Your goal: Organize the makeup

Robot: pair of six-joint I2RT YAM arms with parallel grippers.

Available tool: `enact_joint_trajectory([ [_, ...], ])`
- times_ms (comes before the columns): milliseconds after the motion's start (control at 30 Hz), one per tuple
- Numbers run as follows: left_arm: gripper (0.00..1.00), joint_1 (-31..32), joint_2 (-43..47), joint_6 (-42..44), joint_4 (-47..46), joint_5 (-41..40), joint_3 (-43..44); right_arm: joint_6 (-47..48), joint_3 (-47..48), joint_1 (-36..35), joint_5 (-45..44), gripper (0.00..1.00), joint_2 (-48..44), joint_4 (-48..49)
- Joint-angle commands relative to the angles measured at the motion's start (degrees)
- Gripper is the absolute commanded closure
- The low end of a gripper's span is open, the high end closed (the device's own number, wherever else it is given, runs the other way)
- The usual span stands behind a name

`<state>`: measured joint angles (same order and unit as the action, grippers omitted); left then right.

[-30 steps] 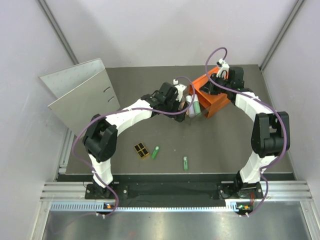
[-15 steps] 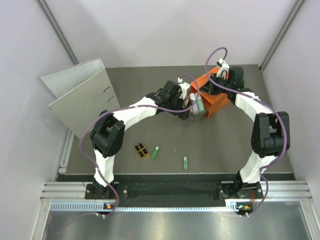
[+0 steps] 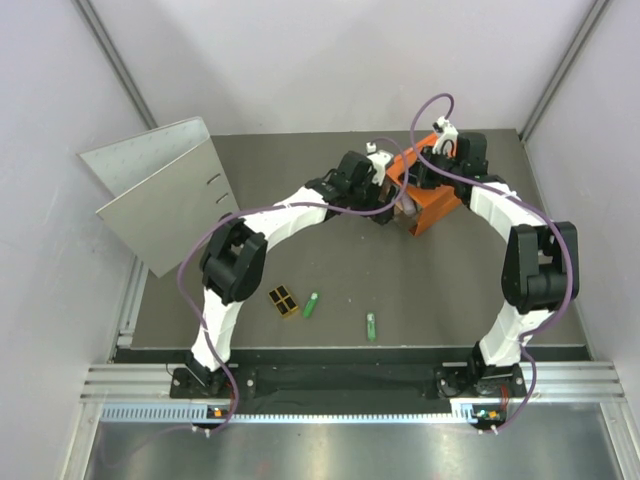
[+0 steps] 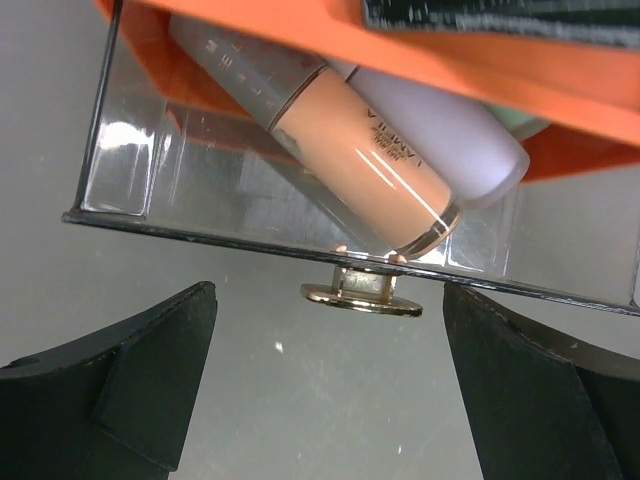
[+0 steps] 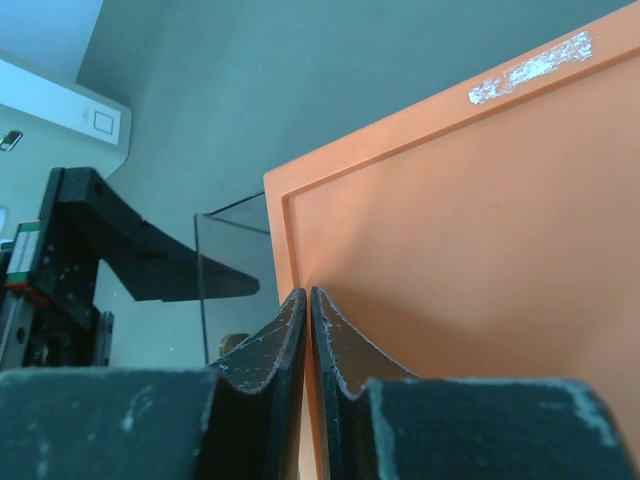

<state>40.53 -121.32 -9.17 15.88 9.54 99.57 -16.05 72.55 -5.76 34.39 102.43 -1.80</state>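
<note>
As left end effector [image 4: 328, 340] gapes, tube [image 4: 365, 160] ahead

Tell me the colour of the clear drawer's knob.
The knob is shiny gold; the left wrist view shows it best.

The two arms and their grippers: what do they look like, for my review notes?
The left arm and right arm have white links and black joint housings, with a purple cable looping along each. The left gripper and right gripper have black wedge-shaped fingers; the right one's are scuffed with pale specks.
</note>
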Motion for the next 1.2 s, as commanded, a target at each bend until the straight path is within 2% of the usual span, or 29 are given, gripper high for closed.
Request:
enact_joint_trajectory([
  [0, 0.01, 0.0, -2.2, -2.5, -7.7, 0.6, 4.8, 4.6, -5.3, 0.1, -7.8, 0.91, 7.3, -20.3],
  [267, 0.01, 0.4, -6.1, -5.2, -10.0, 1.4, 10.6, 4.6, -4.9, 0.2, -7.8, 0.91, 7.3, -20.6],
  [533, 0.01, 0.9, -7.3, -6.7, -11.8, 3.5, 11.0, 4.6, -4.9, 0.1, -7.8, 0.91, 7.3, -20.7],
  [667, 0.01, 1.0, -6.1, -3.9, -4.9, 2.4, 12.0, 4.6, -4.8, 0.0, -7.8, 0.91, 7.3, -20.7],
  [867, 0.01, 1.1, 0.5, -1.0, -3.7, 1.5, 4.8, 4.6, -4.4, 0.1, -7.8, 0.91, 7.7, -20.8],
  [1067, 0.01, 1.2, 0.2, -2.7, -1.8, 3.4, 2.9, 4.6, -4.3, 0.1, -7.6, 0.91, 8.3, -20.5],
  [1167, 0.15, 1.2, 0.4, -5.7, -4.4, 6.9, 0.4, 4.7, -4.0, 0.1, -7.6, 0.91, 8.1, -20.8],
])
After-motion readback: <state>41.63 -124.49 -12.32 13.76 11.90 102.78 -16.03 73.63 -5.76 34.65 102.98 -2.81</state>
